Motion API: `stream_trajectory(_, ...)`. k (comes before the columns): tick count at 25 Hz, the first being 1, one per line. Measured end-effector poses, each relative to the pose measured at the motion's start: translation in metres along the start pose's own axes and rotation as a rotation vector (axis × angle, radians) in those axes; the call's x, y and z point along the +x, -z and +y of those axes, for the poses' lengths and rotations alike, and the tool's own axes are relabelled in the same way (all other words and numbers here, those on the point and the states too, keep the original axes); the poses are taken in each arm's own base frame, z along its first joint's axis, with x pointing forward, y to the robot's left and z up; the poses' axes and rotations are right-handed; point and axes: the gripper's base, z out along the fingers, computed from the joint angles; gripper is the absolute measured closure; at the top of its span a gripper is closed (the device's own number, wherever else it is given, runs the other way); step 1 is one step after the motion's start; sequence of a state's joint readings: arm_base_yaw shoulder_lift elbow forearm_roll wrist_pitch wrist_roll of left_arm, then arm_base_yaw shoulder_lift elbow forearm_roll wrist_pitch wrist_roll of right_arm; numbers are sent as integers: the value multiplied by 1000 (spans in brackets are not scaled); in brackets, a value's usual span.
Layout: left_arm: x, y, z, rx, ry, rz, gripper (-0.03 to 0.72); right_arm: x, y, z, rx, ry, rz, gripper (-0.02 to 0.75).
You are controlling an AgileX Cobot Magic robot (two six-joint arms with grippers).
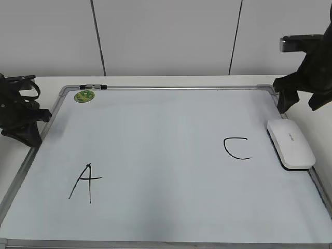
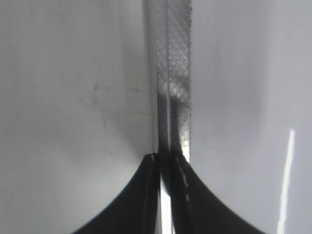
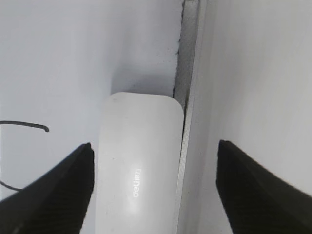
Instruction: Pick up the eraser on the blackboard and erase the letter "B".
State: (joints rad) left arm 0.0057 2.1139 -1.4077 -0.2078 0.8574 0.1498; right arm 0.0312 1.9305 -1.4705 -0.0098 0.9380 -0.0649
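The blackboard [image 1: 166,155] lies flat on the table [image 1: 46,82], and between the "A" [image 1: 84,182] and the "C" [image 1: 237,148] the surface shows bare: no letter "B" is visible, so the wiping looks done. The eraser [image 3: 139,170] lies flat directly beneath the right end effector [image 3: 153,180], its long edge against the board's frame [image 3: 187,92], a parked spot clear of the writing. That end effector's fingers stand wide apart, straddling eraser and frame, gripping nothing. The left end effector [image 2: 165,163] rests pressed together on the opposite frame edge. A green magnet [image 1: 84,96] sits well beyond it; nothing blocks either arm.
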Motion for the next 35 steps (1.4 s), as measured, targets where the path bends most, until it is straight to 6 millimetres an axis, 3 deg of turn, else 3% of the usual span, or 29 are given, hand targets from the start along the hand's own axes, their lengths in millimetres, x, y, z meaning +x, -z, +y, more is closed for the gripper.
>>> stream_trajectory(5, -1, 0, 0, 0, -6, -2, 575, -15, 30, -2, 2, 0, 2, 143)
stream_trajectory(11, -11, 9, -2, 11, -16, 20, 328, -26, 55, 0, -24, -6, -9, 143)
stream_trajectory(14, -22, 25, -5, 17, -28, -4, 284, -26, 62, 3, -57, 2, 5, 143)
stream_trajectory(18, -30, 64, -12, 27, -52, -26, 272, -24, 79, 8, -91, 17, -29, 143)
stream_trajectory(23, -25, 120, -22, 29, -82, -89, 270, -14, 126, 13, -89, 44, -132, 143)
stream_trajectory(31, 2, 198, -32, -3, -96, -238, 264, 20, 211, 18, -90, 60, -328, 143)
stream_trajectory(35, 26, 246, -38, -23, -103, -350, 248, 37, 241, 18, -85, 64, -398, 143)
